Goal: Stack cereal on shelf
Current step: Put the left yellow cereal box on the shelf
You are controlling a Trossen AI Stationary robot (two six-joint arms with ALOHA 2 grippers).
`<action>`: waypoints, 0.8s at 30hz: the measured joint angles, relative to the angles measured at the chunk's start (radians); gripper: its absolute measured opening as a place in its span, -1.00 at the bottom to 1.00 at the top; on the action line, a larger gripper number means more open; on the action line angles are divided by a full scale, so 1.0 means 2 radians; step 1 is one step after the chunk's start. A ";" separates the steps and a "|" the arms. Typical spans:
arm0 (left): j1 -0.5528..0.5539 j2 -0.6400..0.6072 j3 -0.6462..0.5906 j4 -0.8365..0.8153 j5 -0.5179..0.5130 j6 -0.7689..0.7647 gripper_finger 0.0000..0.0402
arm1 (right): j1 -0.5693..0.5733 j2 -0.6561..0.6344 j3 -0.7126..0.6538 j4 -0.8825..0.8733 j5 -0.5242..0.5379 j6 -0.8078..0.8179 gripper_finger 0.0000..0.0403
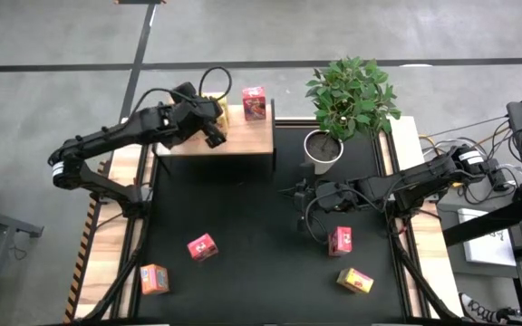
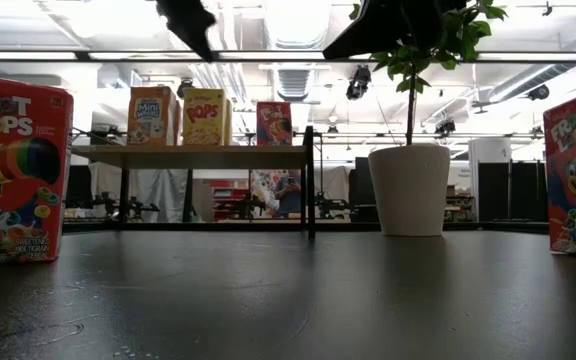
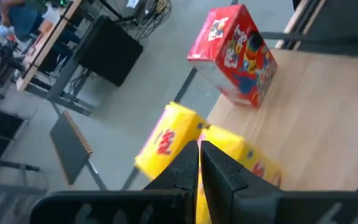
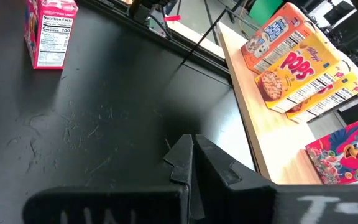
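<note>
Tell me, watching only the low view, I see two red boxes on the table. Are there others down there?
Observer: Yes. From above, an orange box and a yellow box also sit on the table, farther from the shelf.
Operator: Where are the hands?
Observer: The left hand is shut, above the yellow boxes on the shelf.
Operator: And the other one?
Observer: The right hand is shut too, holding nothing, over the table beside the plant pot.

Two dark jointed arms with black looping cables.
</note>
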 joint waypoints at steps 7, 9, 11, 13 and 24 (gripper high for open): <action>0.009 -0.028 0.025 -0.091 0.039 0.092 -0.99 | 0.000 0.000 0.000 0.000 0.000 0.000 -0.96; 0.020 -0.033 0.023 -0.095 0.067 0.101 -0.99 | 0.000 0.000 0.000 0.000 0.000 0.000 -0.96; 0.030 -0.033 0.022 -0.097 0.096 0.107 -0.99 | 0.000 0.000 0.000 0.000 0.000 0.000 -0.96; 0.043 -0.033 0.021 -0.098 0.114 0.115 -0.99 | 0.000 0.000 0.000 0.000 0.000 0.000 -0.96; 0.109 -0.029 0.019 -0.108 0.132 0.134 -0.99 | 0.000 0.000 0.000 0.000 0.000 -0.005 -0.96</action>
